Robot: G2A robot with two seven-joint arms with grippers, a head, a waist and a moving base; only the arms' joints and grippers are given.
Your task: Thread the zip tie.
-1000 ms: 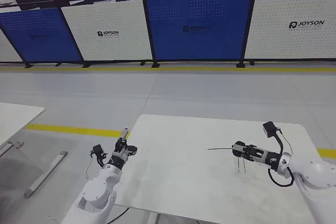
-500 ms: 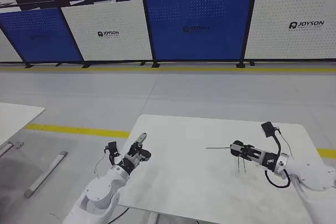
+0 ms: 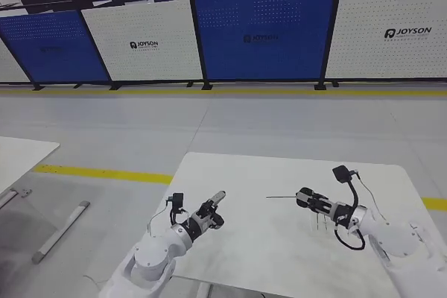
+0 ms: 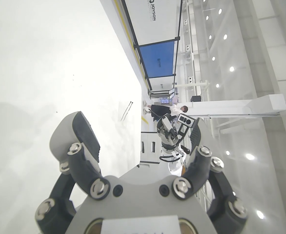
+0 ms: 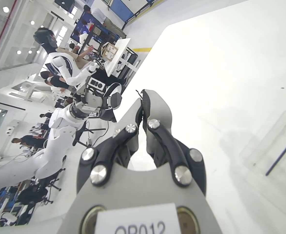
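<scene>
a two-armed robot sets up to thread a zip tie. just inside the left edge of the white counter (image 3: 242, 249), the left end effector (image 3: 213, 208) hangs with its jaws spread wide and nothing between them, pointing across the counter toward its partner. farther over, above the counter's right half, the right end effector (image 3: 301, 197) is pinched tight on one end of a thin black zip tie (image 3: 281, 197). the rest of the strap sticks out level toward the left edge, clear of the surface and well apart from the open jaws. two spare zip ties (image 4: 126, 111) lie flat side by side on the counter, a little right of its middle and just nearside of the gripping arm. which end of the held strap carries the locking head is too fine to tell.

the job looks to be at its opening step, with the strap lifted and presented but no loop formed. the next move likely calls for the left end effector to close the gap, line its pads up with the slender free end and take it without knocking it aside, so that the tail can be bent round and fed into the head.
</scene>
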